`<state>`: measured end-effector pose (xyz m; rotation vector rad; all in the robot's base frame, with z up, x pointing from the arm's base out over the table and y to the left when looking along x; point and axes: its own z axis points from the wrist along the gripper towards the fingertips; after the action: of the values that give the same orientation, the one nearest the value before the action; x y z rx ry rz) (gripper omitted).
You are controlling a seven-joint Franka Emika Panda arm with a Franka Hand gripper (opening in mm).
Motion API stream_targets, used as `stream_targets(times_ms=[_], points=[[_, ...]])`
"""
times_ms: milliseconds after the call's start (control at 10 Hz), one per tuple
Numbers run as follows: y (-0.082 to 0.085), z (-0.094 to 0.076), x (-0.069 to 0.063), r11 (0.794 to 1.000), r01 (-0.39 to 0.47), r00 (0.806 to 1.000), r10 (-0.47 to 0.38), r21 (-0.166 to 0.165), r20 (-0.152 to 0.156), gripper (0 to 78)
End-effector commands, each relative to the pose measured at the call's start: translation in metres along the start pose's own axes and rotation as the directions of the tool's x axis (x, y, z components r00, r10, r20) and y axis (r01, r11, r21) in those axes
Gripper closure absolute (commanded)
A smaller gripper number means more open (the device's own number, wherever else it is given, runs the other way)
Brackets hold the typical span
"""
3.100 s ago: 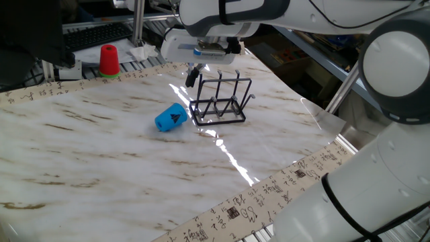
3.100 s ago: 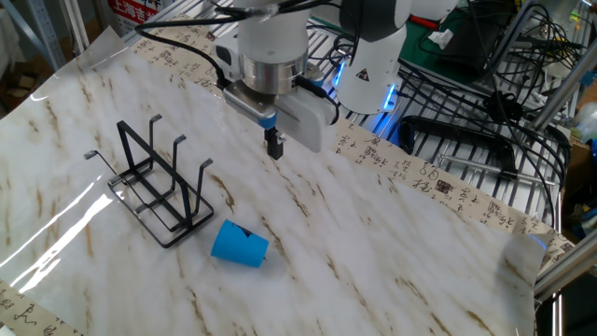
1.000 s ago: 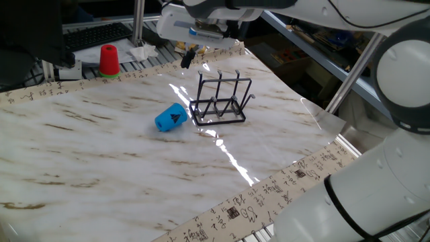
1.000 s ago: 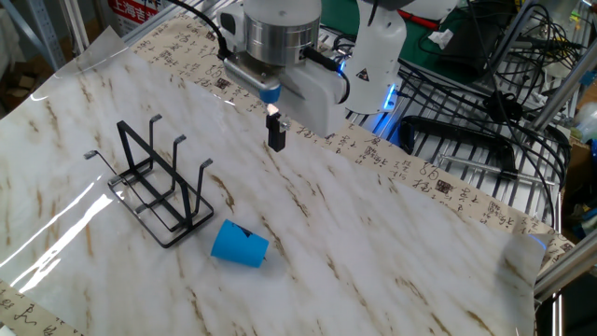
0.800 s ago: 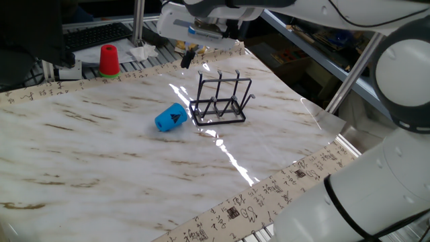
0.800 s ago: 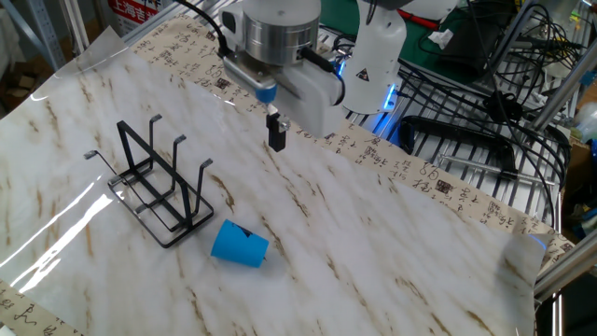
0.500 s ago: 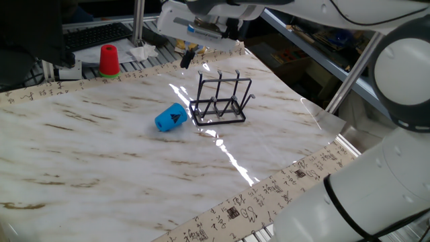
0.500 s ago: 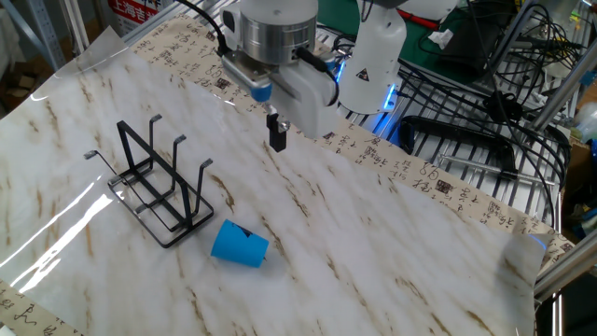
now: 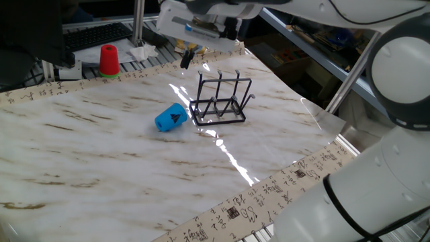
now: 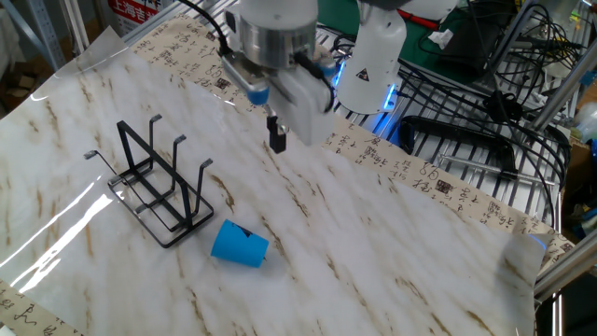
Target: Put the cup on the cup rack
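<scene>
The blue cup (image 9: 170, 117) lies on its side on the marble table, its dark triangular mark facing up. It also shows in the other fixed view (image 10: 240, 245). The black wire cup rack (image 9: 220, 101) stands upright just right of the cup, empty, and shows in the other fixed view (image 10: 157, 185) too. My gripper (image 9: 187, 57) hangs above the table's far edge, behind the cup and rack, well apart from both. In the other fixed view my gripper (image 10: 277, 136) has its fingers together and holds nothing.
A red cup (image 9: 109, 60) stands upside down beyond the table's far left edge. A patterned border strip (image 9: 269, 195) runs along the table's edges. Metal shelving and cables (image 10: 485, 84) lie behind the robot base.
The gripper has risen and moved back toward the far edge compared with three seconds ago. Over the last second it only turned slightly. Cup and rack have not moved.
</scene>
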<state>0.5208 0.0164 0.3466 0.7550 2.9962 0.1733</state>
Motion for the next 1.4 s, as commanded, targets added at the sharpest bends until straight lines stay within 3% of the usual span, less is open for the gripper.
stream_targets(times_ms=[100,300,400,700,1100,1400], points=[[0.025,0.025,-0.004,0.995,-0.088,0.996,0.087,0.039,0.023,77.6],[0.033,0.045,-0.004,0.991,-0.117,0.993,0.115,0.059,0.039,77.6],[0.038,0.071,-0.002,0.983,-0.166,0.985,0.161,0.082,0.068,77.6],[0.041,0.107,-0.001,0.973,-0.220,0.974,0.215,0.070,0.074,77.6],[0.037,0.139,-0.008,0.960,-0.275,0.960,0.270,0.058,0.080,77.6],[0.038,0.163,-0.012,0.937,-0.347,0.935,0.342,0.049,0.095,77.6]])
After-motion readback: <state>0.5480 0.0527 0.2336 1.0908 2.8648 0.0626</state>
